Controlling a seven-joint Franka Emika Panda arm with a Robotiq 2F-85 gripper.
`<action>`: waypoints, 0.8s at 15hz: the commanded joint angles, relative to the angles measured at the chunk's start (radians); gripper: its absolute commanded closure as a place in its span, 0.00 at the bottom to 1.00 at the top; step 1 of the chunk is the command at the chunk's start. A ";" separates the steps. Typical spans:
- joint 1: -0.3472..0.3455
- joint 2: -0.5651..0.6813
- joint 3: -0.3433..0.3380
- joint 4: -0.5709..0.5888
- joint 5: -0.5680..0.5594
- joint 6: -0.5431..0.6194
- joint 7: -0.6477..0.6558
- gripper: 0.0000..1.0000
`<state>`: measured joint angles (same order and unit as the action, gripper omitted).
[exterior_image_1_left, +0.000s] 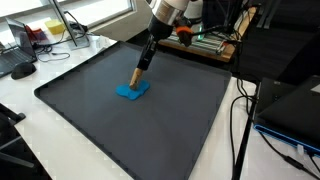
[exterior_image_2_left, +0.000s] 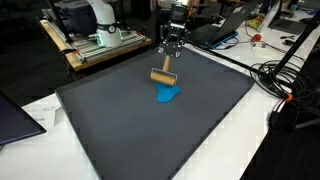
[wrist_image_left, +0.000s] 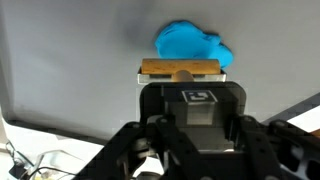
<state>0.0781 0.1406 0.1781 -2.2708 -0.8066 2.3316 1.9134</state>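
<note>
The tool (exterior_image_1_left: 143, 64) hangs tilted downward below the wrist (exterior_image_1_left: 165, 10), its fingers about half open.

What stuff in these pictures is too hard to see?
1. Exterior view: whether the wooden tool touches the blue lump; too small to tell.
2. Exterior view: how the gripper pinches the tool's handle; too small.
3. Wrist view: the blue lump's near edge, hidden behind the wooden tool.

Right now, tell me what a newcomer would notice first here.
The bright blue lump stands out, lying near the middle of the dark grey tray. Just at its edge hangs a wooden roller, gripped from above by the robot's hand.
</note>
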 joint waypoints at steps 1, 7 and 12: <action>0.070 -0.013 -0.036 0.016 -0.064 -0.089 0.119 0.77; 0.109 0.010 -0.035 0.047 -0.164 -0.111 0.250 0.77; 0.128 0.061 -0.031 0.111 -0.207 -0.175 0.286 0.77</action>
<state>0.1778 0.1594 0.1546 -2.2221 -0.9601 2.2201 2.1484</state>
